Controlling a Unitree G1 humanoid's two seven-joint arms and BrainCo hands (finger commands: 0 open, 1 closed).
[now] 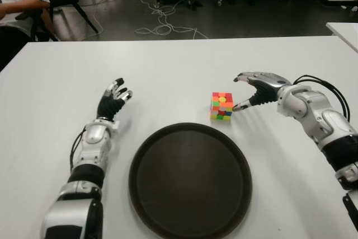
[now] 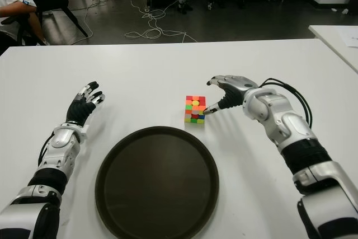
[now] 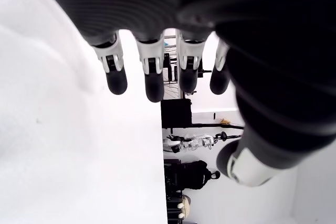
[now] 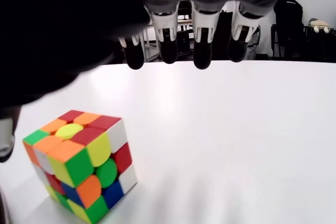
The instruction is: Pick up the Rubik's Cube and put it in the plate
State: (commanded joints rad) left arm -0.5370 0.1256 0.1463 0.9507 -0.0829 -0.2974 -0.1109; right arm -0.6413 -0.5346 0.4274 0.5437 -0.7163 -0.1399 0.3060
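A multicoloured Rubik's Cube (image 1: 222,106) stands on the white table (image 1: 168,65), just beyond the far right rim of the round dark plate (image 1: 189,182). My right hand (image 1: 250,90) hovers immediately right of the cube, fingers spread open, thumb tip close to the cube's right side; whether it touches I cannot tell. The right wrist view shows the cube (image 4: 81,165) below the open fingertips (image 4: 202,56), nothing grasped. My left hand (image 1: 113,98) shows left of the plate, fingers extended and holding nothing.
The plate has nothing in it. Beyond the table's far edge lie floor cables (image 1: 162,23), chair legs, and a seated person's arm (image 1: 22,5) at far left. Another white table corner (image 1: 344,29) shows at the right.
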